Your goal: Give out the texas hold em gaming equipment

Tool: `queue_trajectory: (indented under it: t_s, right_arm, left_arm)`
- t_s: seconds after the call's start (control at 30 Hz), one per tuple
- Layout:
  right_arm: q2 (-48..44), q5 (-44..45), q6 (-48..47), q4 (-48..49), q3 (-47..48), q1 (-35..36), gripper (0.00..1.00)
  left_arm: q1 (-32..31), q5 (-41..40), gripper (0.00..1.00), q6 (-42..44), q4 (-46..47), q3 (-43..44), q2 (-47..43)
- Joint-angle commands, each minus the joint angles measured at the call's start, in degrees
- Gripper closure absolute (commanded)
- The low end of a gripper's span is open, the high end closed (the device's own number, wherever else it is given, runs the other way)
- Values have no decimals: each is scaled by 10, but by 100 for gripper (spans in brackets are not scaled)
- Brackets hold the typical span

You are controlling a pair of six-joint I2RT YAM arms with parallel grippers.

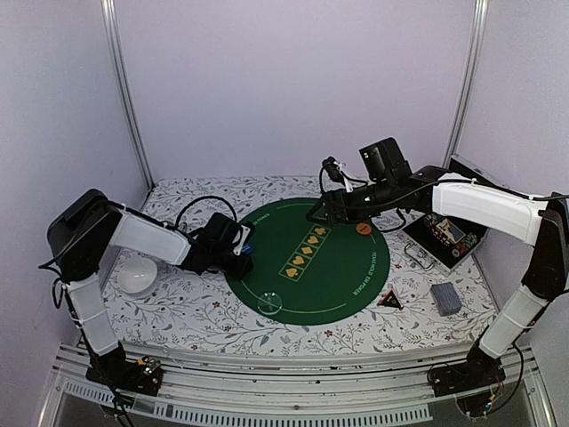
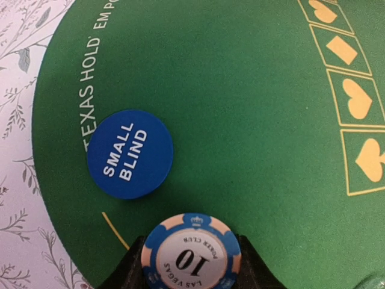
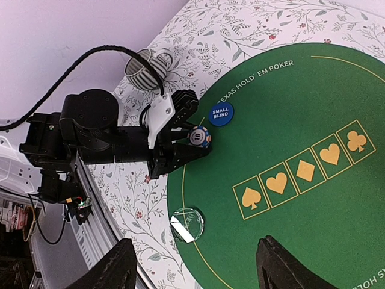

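A blue-and-peach poker chip (image 2: 191,253) marked 10 sits between the fingers of my left gripper (image 2: 191,259), which is shut on it just above the left edge of the green felt mat (image 2: 252,120). A blue SMALL BLIND button (image 2: 130,153) lies flat on the felt just beyond the chip. From above, my left gripper (image 1: 242,253) is at the mat's left rim. My right gripper (image 1: 331,209) hangs open and empty high over the mat's far side, looking down at the chip (image 3: 199,136). An orange button (image 1: 363,229) lies at the mat's right edge.
A clear round dealer puck (image 3: 187,224) lies on the mat's near-left rim. A striped mug (image 3: 147,67) and a white bowl (image 1: 138,276) stand left of the mat. On the right are an open chip case (image 1: 449,236), a grey-blue card deck (image 1: 445,299) and a small black triangle (image 1: 389,300).
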Motion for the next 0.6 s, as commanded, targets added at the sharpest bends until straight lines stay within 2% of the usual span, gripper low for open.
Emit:
queue_trajectory:
  t_s: [0.0, 0.17, 0.57]
  right_arm:
    - [-21, 6, -9, -5, 3, 0, 30]
    - [-25, 4, -12, -6, 4, 0, 30]
    - [-44, 11, -18, -9, 2, -4, 30]
  left_arm:
    - [4, -6, 81, 5, 22, -5, 19]
    - [4, -5, 62, -4, 8, -12, 15]
    - [4, 5, 34, -7, -15, -19, -28]
